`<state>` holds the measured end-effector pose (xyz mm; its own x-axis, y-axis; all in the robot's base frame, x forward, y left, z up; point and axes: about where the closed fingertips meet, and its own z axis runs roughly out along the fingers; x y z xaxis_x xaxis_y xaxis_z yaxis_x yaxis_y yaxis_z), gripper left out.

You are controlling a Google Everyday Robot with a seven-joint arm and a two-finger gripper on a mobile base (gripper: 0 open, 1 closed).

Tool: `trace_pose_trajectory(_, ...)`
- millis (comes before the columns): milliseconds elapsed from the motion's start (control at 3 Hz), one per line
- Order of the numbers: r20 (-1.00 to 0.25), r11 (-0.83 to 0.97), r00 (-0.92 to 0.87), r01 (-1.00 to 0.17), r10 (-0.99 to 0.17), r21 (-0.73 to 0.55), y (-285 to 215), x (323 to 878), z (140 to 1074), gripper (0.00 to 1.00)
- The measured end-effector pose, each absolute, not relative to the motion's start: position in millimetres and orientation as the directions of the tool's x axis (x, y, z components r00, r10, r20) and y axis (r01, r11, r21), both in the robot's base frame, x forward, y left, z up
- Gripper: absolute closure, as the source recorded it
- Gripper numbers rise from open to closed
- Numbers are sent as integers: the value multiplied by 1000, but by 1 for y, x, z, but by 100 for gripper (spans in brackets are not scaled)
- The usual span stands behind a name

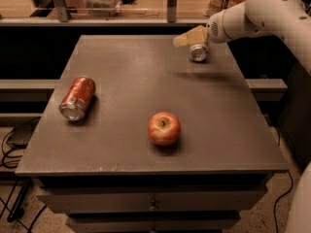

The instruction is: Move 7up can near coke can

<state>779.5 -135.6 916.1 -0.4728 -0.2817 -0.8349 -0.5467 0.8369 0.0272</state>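
The 7up can (pixel 198 52), silvery with its round end facing me, is at the far right of the table just below the tan fingers (pixel 187 37) of my gripper (pixel 193 41). The gripper is open above it and the can rests on the table top, with a shadow below. The white arm (pixel 252 13) reaches in from the upper right. The coke can (pixel 77 98), red-orange with a silver end, lies on its side near the table's left edge, far from the 7up can.
A round red apple (pixel 164 128) sits at the front middle of the dark table (pixel 146 67). Drawers are below the table's front edge. A shelf with glass panes runs behind the table. Cables lie on the floor at the left.
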Motion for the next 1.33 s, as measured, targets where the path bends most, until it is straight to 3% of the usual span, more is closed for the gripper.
trace_pose_trajectory(667,-849,902,-505,-422,-156,86,-139,820,896,0)
trace_pose_trajectory(1333,-821,939,-561,-327,-105,104,-156,826,868,1)
